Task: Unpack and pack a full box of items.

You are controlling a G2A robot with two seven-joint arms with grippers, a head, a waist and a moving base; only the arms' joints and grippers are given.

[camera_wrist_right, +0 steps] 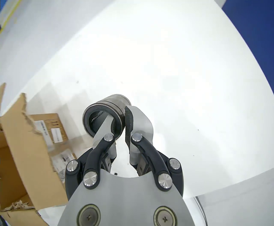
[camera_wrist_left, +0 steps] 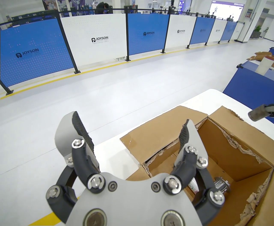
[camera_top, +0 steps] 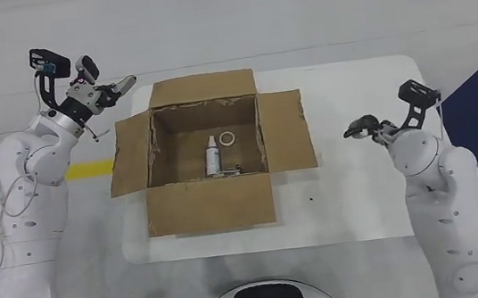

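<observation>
An open cardboard box (camera_top: 216, 204) stands on the left half of the table with its flaps spread. Inside lie a white bottle (camera_top: 212, 157), a roll of tape (camera_top: 230, 137) and a small metal part (camera_top: 234, 169). My left gripper (camera_top: 120, 86) hangs open off the table's far left corner, above the floor, with nothing between its fingers (camera_wrist_left: 85, 137). My right gripper (camera_top: 359, 129) is over the bare table to the right of the box, shut on a dark metal cylinder (camera_wrist_right: 104, 118); one finger goes through its bore. The same cylinder (camera_wrist_left: 258, 112) shows in the left wrist view.
The white table (camera_top: 362, 197) has free room to the right of the box and along the front. The box's right flap (camera_top: 285, 131) lies flat toward my right gripper. Torn cardboard edges (camera_wrist_left: 246, 147) line the box rim. A yellow floor line (camera_top: 89, 169) runs left of the table.
</observation>
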